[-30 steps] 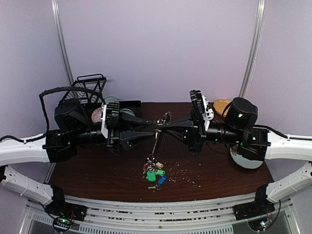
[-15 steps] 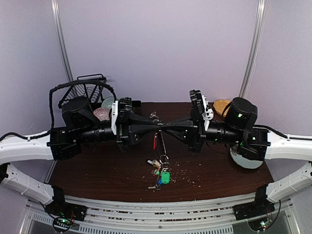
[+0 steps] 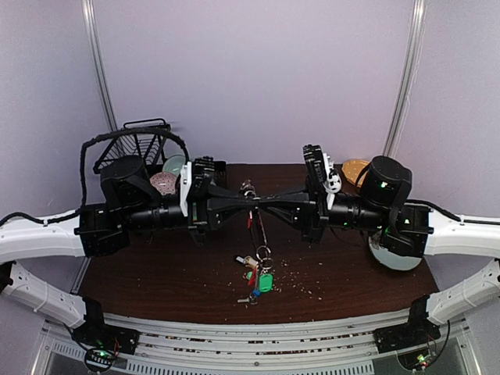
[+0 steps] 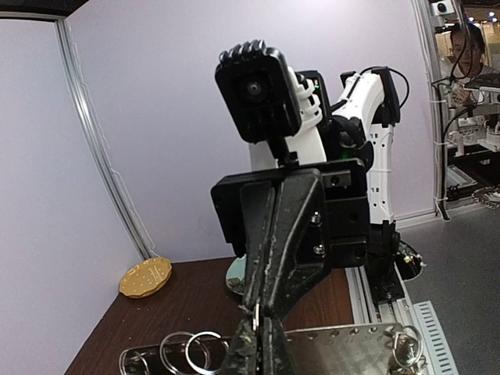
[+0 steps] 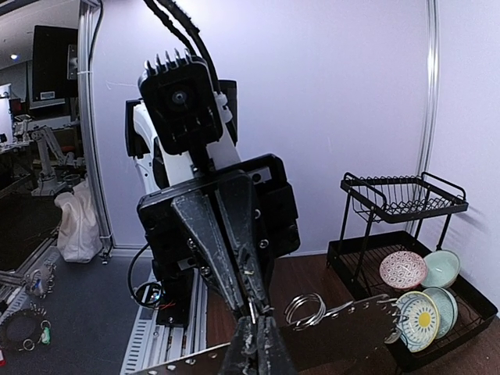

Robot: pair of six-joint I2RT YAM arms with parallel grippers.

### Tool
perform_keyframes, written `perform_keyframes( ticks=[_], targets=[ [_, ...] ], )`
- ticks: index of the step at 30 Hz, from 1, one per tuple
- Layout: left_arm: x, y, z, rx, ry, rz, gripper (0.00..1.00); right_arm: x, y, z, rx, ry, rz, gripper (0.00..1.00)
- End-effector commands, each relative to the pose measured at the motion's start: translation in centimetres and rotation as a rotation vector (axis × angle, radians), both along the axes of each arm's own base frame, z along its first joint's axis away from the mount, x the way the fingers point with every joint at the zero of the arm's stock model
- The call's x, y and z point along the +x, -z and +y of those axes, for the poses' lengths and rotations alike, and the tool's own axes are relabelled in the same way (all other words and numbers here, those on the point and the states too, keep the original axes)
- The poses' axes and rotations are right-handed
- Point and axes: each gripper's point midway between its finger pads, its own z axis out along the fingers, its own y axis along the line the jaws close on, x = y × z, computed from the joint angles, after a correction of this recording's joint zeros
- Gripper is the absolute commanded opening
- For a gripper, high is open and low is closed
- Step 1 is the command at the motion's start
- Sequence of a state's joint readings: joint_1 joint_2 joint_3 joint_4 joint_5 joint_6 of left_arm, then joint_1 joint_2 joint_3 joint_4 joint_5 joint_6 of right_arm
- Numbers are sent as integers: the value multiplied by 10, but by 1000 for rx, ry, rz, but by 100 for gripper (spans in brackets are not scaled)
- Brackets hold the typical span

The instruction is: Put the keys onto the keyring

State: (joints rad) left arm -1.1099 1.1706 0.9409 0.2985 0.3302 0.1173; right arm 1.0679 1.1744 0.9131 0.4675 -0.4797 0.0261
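My left gripper (image 3: 247,200) and right gripper (image 3: 257,200) meet tip to tip above the middle of the table, both shut. Each pinches the flat metal strip of the keyring (image 3: 260,230), which runs front to back between their tips. A bunch of small silvery keys (image 3: 258,273) with green and red tags hangs at its front end, near the table; a blue-tagged key lies on the table. In the left wrist view my left fingertips (image 4: 259,324) press against the right gripper (image 4: 277,234). In the right wrist view my right fingertips (image 5: 255,324) press against the left gripper (image 5: 226,234). The perforated metal strip (image 4: 375,351) with split rings (image 5: 305,308) crosses between both.
A black dish rack (image 3: 141,144) with patterned plates (image 5: 402,269) stands at the back left. A yellow plate (image 3: 355,168) lies at the back right, a white plate (image 3: 394,258) under the right arm. Crumbs (image 3: 305,277) dot the dark table.
My left gripper has moved right and shut, meeting the right gripper's tips. The hanging bunch of keys has shifted slightly right. The right arm has barely moved.
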Motion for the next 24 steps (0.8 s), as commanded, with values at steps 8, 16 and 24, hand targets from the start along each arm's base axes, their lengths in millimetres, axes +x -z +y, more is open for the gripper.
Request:
perform_keyframes(
  ticks=[8, 16, 24],
  targets=[
    [44, -9, 29, 229, -301, -143, 0, 15, 13, -18, -227, 131, -115, 27],
    [43, 5, 19, 451, -276, -122, 0, 23, 11, -4, -249, 135, -191, 25],
    [35, -3, 18, 448, -252, -151, 0, 35, -3, 9, -225, 101, -233, 24]
  ],
)
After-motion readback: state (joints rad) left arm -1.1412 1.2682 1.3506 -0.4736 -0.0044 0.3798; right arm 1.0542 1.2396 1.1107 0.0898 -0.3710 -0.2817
